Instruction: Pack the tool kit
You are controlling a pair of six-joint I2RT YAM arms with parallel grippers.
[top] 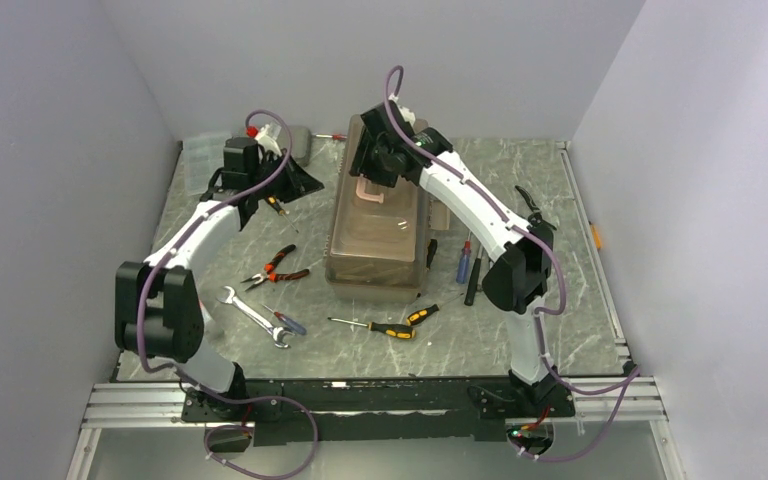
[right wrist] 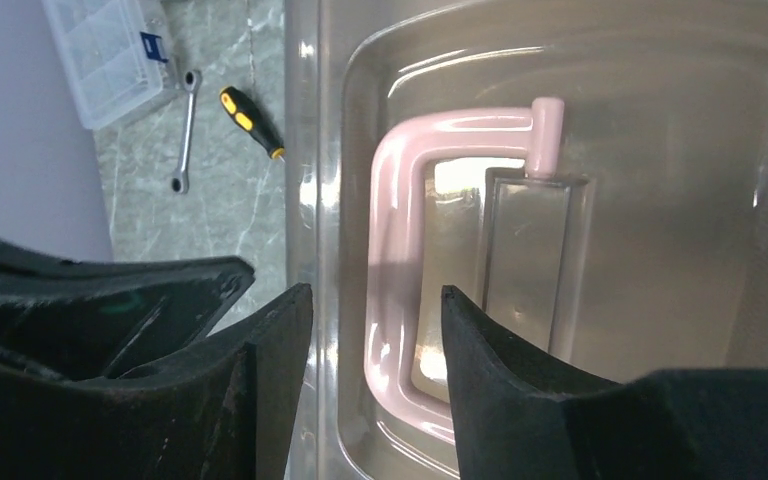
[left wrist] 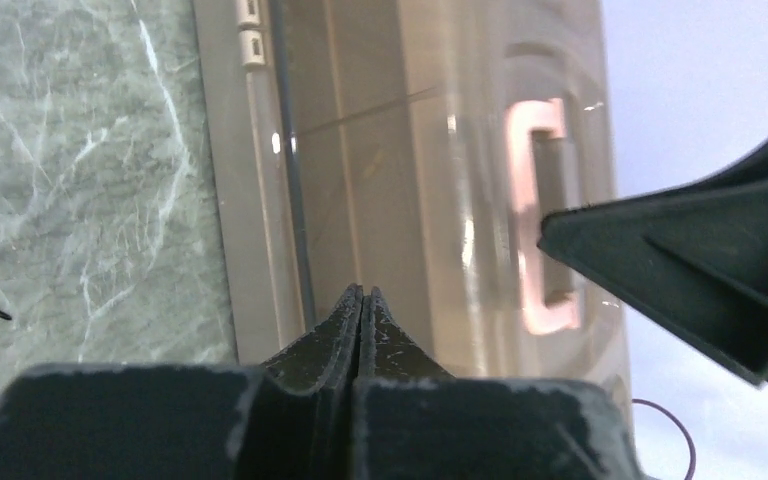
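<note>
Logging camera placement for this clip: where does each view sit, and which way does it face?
Top external: above and behind the bases, looking down at the marbled grey table; both arms, left tool and right tool show.
Left wrist: on the left arm, looking past its shut fingers across the taupe plastic toolbox with smoky translucent lid.
Right wrist: on the right arm, looking down between its parted fingers at the pink handle.
Shared: both wrist views show the pink handle.
</note>
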